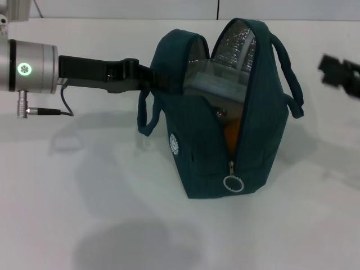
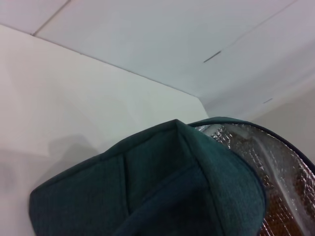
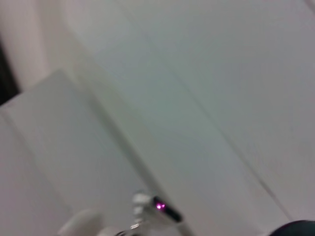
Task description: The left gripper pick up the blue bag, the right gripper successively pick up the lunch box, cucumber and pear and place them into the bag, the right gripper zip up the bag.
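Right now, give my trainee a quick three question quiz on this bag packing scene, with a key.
1. True or false: the blue bag is fully zipped.
2. Which gripper is at the bag's side? A) left gripper B) right gripper
3. What colour shows through the gap above the zipper pull?

Key: 1 false, the foil-lined top gapes open; 2 A, the right one is off to the side; 3 orange.
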Tool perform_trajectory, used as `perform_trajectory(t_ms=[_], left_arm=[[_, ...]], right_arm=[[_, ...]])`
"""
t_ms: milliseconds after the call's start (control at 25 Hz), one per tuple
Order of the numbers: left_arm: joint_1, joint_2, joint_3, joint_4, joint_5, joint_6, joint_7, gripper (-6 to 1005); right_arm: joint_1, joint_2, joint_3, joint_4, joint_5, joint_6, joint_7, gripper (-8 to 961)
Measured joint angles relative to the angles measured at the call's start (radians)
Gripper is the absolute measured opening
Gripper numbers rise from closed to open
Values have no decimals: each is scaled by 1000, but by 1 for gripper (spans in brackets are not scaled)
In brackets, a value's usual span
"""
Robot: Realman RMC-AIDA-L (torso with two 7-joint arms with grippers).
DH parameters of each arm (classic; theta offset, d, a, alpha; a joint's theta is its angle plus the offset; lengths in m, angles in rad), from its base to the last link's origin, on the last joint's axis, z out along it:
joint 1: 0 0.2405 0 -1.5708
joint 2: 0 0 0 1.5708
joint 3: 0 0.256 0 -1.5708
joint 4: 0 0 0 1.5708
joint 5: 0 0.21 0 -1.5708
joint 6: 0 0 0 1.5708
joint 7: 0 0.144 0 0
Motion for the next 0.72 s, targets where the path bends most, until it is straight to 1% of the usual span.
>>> perform_trajectory(t_ms=[80, 160, 280, 360, 480, 560, 720], left_arm=[[1, 1, 0, -1, 0, 0, 1, 60], [1, 1, 0, -2, 0, 0, 2, 60], [1, 2, 0, -5, 0, 4, 2, 61], [1, 2, 2, -5, 0, 6, 2, 61], [1, 3, 5, -6, 0, 11, 1, 61], [2, 2, 6, -9, 0, 19, 0, 61], [2, 0, 6, -12, 0, 22, 1, 61]], right_arm=[[-34, 4, -4, 7, -2, -57, -86, 715], [-72, 13, -24, 10, -19, -72, -164, 714], [-117, 34, -65, 16, -68, -74, -282, 713], [-129, 42, -90, 55, -89, -74, -371, 712], [-120, 43, -121, 144, -96, -54, -488, 711], [-107, 45, -159, 192, -97, -10, -551, 711], [-83, 49, -232, 230, -88, 100, -577, 710]])
